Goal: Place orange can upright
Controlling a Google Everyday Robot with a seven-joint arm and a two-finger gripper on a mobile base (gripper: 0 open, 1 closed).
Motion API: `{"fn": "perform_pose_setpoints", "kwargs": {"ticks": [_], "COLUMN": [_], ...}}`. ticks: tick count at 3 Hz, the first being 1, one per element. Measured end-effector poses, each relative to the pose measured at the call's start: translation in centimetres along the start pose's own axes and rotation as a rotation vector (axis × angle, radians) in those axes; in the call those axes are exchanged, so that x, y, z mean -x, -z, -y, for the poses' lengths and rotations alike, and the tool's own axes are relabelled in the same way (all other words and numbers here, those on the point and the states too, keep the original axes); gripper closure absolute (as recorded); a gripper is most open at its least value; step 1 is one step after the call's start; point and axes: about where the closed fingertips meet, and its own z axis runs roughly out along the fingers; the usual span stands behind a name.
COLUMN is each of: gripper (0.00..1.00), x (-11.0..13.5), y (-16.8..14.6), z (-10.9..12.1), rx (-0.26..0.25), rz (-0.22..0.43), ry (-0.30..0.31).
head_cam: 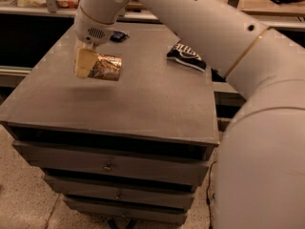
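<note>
The orange can (106, 67) is shiny orange-gold with mottled markings and lies on its side, its left end between the fingers of my gripper (91, 66). The gripper hangs from the white arm over the left rear part of the grey cabinet top (143, 99) and is shut on the can. One cream-coloured finger (84, 62) covers the can's left end. The can appears to be held slightly above the surface, with a faint shadow under it.
A dark blue chip bag (187, 56) lies at the back right of the cabinet top. A small dark object (118, 36) lies behind the gripper. Drawers (109, 165) run below the front edge. My arm's large white body fills the right side.
</note>
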Motion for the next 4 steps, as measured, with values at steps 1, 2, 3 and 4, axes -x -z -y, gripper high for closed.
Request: {"fn": "perform_pose_setpoints", "kwargs": {"ticks": [1,2,3,4], "gripper": [1.00,1.00,1.00,1.00], "x": [2.5,3.5,0.8,-2.9], "y": [2.3,4.9,9.6,12.5], "z": [-0.6,-0.2,1.0,1.7], "rx": [-0.080,-0.184,-0.385,-0.529], "rz": [0.342,0.608,0.759,0.786], "ry": [0.045,0.061,0.075,0.056]}}
